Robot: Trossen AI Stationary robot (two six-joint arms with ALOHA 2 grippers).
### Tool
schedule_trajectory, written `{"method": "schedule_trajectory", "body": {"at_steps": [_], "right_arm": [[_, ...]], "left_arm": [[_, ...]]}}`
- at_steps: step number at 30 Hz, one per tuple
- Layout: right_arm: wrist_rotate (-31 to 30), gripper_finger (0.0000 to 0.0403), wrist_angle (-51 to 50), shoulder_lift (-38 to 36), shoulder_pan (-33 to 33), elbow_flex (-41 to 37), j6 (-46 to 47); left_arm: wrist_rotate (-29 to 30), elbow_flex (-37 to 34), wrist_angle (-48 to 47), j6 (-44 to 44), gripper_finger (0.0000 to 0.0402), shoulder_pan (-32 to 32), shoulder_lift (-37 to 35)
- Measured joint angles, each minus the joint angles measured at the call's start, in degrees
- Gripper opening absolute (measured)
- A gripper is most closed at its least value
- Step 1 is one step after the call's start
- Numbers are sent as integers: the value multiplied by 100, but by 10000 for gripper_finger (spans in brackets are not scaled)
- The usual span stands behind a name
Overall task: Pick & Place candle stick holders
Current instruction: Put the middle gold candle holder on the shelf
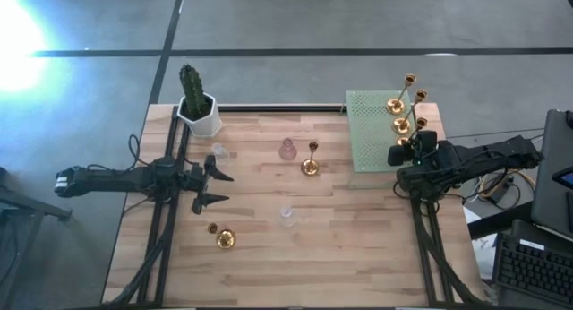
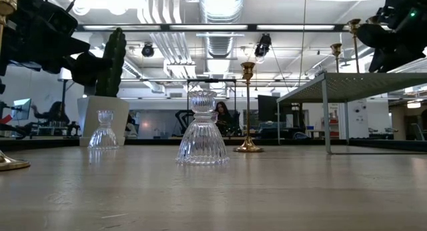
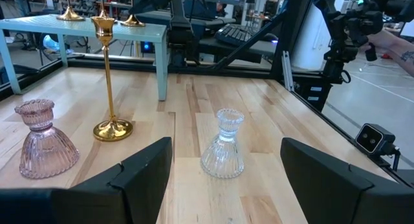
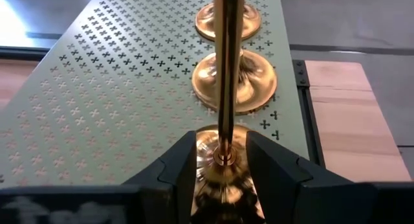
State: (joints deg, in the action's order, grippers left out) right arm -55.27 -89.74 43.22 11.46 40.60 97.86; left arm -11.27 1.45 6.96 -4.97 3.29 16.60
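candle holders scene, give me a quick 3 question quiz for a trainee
1. True or false: the green perforated shelf carries three gold holders in a row.
2. Which of these holders stands farthest from the shelf? A) the pink glass holder B) the gold holder near the left arm C) the gold holder beside the pink one
3. Fill in: the right pincer has its fingers either side of a gold holder's ____.

Key:
1. True; the row stands along the shelf's right side.
2. B
3. Stem; the fingers stand slightly apart from it.
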Motion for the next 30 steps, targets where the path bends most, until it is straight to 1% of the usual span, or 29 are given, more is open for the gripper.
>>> {"method": "schedule_trajectory", "body": {"at_steps": [5,10,18,30], "right_arm": [[-17,129,-3,3,0,95,-83],[-12,127,-20,11,0,390,-369],[402,122,-30,34,0,735,-781],[532,122,-27,22,0,968,-1169]], "left_arm": [[1,0,0,1,294,0,0],[1,0,-2,1,294,0,0],[2,0,0,2,294,0,0],[1,0,0,2,294,0,0]]}}
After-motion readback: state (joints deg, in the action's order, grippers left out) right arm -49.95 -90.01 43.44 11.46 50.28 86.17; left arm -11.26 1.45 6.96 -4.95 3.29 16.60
